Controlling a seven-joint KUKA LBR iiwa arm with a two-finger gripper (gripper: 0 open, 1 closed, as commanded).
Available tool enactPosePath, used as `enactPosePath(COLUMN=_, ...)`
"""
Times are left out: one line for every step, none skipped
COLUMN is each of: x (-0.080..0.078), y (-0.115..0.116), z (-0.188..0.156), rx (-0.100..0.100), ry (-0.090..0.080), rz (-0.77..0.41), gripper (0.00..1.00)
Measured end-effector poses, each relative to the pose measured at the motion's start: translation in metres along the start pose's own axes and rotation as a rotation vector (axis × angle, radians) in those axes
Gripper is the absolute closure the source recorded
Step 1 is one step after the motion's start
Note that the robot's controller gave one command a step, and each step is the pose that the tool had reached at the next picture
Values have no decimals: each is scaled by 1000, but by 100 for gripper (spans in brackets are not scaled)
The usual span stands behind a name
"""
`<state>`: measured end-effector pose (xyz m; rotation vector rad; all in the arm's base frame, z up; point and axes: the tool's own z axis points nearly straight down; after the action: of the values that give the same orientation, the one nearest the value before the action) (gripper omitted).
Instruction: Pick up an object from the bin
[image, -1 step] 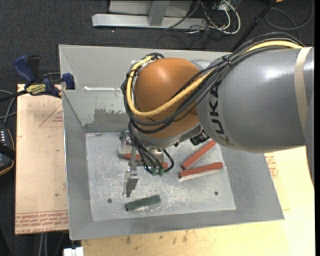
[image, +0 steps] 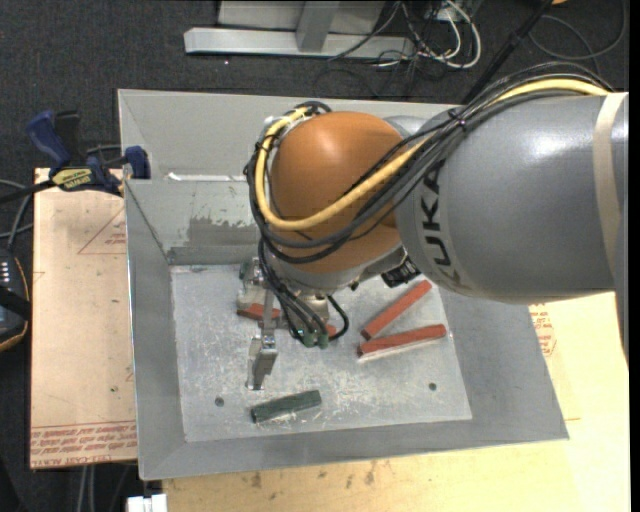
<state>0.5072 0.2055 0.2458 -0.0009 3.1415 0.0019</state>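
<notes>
Along the front of the grey bin (image: 150, 330) lies a dark green bar (image: 286, 406). Just behind it the hand (image: 261, 372) hangs low over bare floor, holding nothing visible; spread or pressed together, I cannot tell. Farther back lie a small red piece (image: 256, 312) and, rightward, a nearer red bar (image: 403, 340) and a farther red bar (image: 395, 308).

Half hidden under the orange wrist cover (image: 330, 185), a red block (image: 252, 312); cut off at right, the grey arm (image: 530, 190).
</notes>
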Motion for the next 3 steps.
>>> enactPosePath(x=-1, y=-14, z=21, rx=-3, ry=-8, rz=-107, gripper=0)
enactPosePath(x=-9, y=-46, z=90, rx=0, ry=-4, rz=-221, gripper=0)
enactPosePath(x=18, y=-53, z=112, rx=2, ry=9, rz=-162, gripper=0)
